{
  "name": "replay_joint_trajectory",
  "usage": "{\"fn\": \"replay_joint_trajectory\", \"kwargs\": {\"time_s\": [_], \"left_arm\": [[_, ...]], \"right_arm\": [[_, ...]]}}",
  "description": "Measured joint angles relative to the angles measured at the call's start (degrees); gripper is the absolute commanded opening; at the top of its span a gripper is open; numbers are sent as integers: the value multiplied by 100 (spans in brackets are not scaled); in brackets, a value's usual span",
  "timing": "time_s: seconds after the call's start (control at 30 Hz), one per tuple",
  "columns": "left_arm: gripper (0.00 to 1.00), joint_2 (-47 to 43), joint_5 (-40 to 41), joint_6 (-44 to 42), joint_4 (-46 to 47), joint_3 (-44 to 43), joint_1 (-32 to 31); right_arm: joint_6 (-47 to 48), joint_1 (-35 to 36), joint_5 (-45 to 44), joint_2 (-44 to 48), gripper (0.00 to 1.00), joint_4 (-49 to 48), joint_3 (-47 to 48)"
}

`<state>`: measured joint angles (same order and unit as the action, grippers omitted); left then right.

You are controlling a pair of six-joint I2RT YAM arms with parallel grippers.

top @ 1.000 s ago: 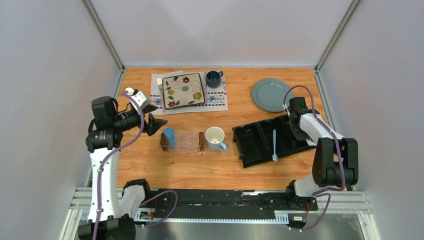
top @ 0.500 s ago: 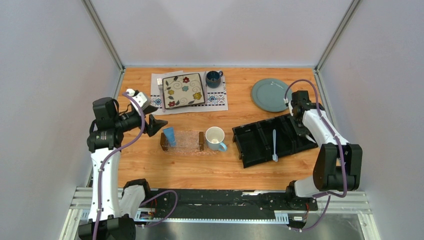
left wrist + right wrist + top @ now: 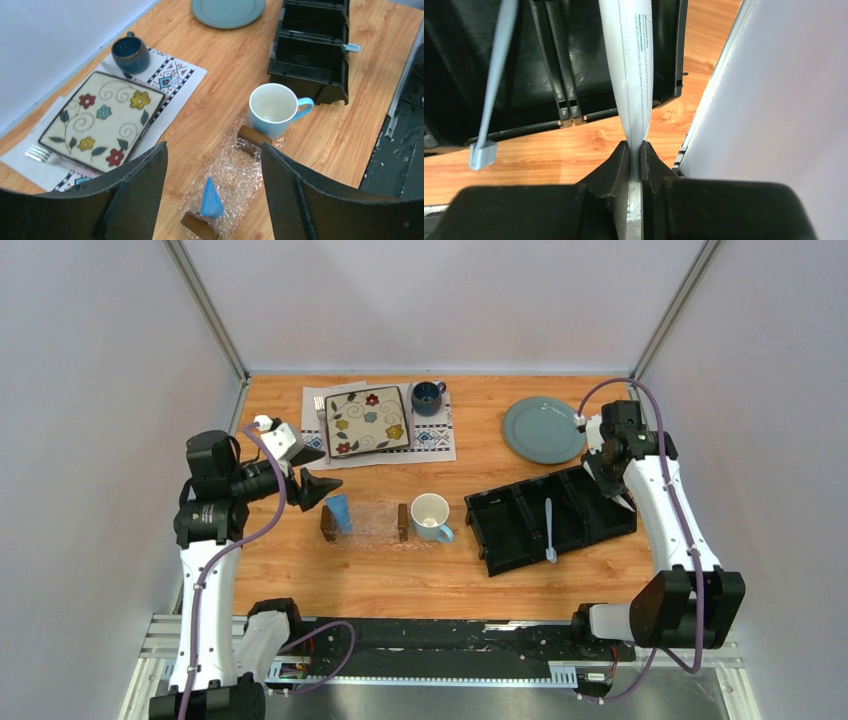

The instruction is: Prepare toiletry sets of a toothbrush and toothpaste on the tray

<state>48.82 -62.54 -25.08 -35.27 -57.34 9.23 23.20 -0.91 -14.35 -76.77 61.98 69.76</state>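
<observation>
The clear textured tray (image 3: 372, 524) with brown end pieces lies mid-table; a bright blue tube (image 3: 339, 511) rests at its left end, also in the left wrist view (image 3: 212, 199). My left gripper (image 3: 318, 487) hovers open just left of and above the tray (image 3: 235, 180). My right gripper (image 3: 634, 147) is shut on the flat end of a whitish-silver tube (image 3: 629, 60) and holds it above the right end of the black organizer (image 3: 548, 518). The pale-blue toothbrush (image 3: 549, 529) lies in the organizer, also in the right wrist view (image 3: 494, 85).
A white mug with a blue handle (image 3: 431, 517) stands against the tray's right end. A flowered square plate (image 3: 367, 421) and dark blue cup (image 3: 427, 396) sit on a placemat at the back. A grey-green plate (image 3: 542, 430) lies back right. The right wall is close.
My right arm has risen and moved back toward the far right, lifting the whitish-silver tube out of the organizer. My left gripper has shifted slightly right toward the tray.
</observation>
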Motion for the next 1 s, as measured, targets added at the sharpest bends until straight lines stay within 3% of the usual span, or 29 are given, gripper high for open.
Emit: {"fn": "replay_joint_trajectory", "kwargs": {"time_s": [0.37,0.7,1.0], "left_arm": [[75,24,761,291,42,-651,-1534],[76,778,2072,146,15,-1615,-3477],[82,1539,3399,-815,-105,-2076,-4927]], "right_arm": [[304,243,1768,505,0,1113,1263],[387,1377,3180,149,0,1547,2367],[391,2503,3926,-498,0,1585,2850]]}}
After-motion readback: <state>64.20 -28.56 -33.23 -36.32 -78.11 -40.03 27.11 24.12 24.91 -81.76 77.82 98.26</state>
